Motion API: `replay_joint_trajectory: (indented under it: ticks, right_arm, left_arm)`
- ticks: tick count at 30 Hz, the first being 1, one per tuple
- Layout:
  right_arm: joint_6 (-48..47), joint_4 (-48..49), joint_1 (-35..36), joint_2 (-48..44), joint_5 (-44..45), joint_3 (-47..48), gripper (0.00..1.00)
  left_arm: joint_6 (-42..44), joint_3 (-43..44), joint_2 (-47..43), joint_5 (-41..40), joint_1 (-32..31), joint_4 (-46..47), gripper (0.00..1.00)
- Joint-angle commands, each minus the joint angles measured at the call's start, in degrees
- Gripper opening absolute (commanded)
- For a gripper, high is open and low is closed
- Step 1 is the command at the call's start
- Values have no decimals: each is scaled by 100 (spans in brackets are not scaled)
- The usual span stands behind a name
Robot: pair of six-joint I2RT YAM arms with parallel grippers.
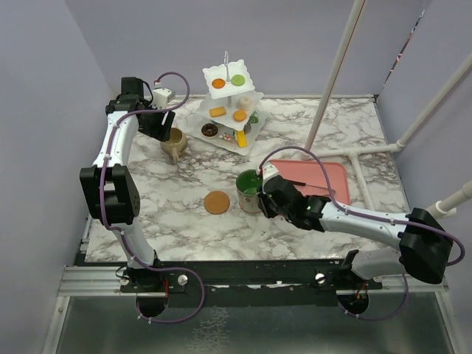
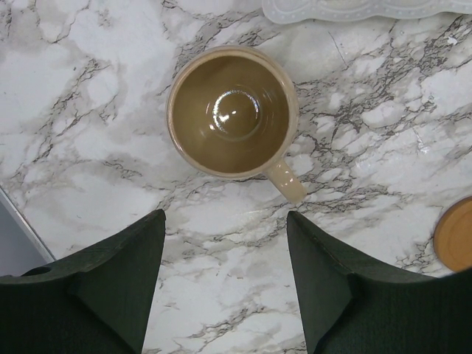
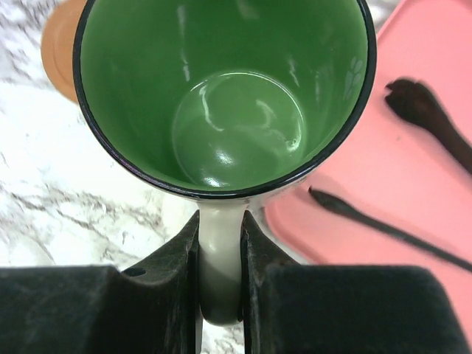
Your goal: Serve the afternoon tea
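Observation:
The white three-tier stand point(image 1: 229, 103) stands at the back with small toy pastries point(image 1: 218, 83) on its tiers. The beige mug point(image 1: 174, 141) sits empty on the marble left of it, seen from above in the left wrist view point(image 2: 232, 110). My left gripper point(image 2: 225, 215) is open just short of the mug's handle and touches nothing. My right gripper point(image 3: 220, 221) is shut on the handle of the green-inside mug point(image 3: 221, 88), which is upright and empty point(image 1: 249, 188). One wooden coaster point(image 1: 217, 202) lies left of that mug. No second coaster shows.
A pink tray point(image 1: 318, 181) lies right of the green mug with a pair of black tongs point(image 3: 428, 110) on it. White pipes point(image 1: 335, 74) rise at the back right. The stand's bottom edge point(image 2: 346, 11) is just beyond the beige mug.

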Motion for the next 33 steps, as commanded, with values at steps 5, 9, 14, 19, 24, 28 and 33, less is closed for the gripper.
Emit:
replay_joint_trajectory:
  ticks: [5, 9, 14, 19, 24, 28, 33]
  right_arm:
    - [603, 638, 279, -95, 338, -284, 1]
    - [704, 856, 297, 174, 264, -419, 1]
    - [787, 1260, 294, 673, 254, -591, 1]
    - [958, 1533, 296, 1128, 415, -804, 1]
    - [975, 1616, 298, 1203, 753, -892, 1]
    - [674, 1512, 294, 1258, 1003, -656, 1]
    - [284, 1308, 249, 1535, 1211, -236, 1]
  left_arm:
    - [8, 76, -248, 29, 41, -17, 69]
    - [-3, 129, -269, 24, 41, -17, 69]
    - [19, 159, -273, 2, 41, -52, 69]
    - [73, 201, -268, -38, 44, -92, 69]
    - [99, 181, -256, -36, 44, -121, 69]
    - [35, 168, -188, 54, 46, -134, 69]
    - [56, 216, -128, 59, 43, -194, 70]
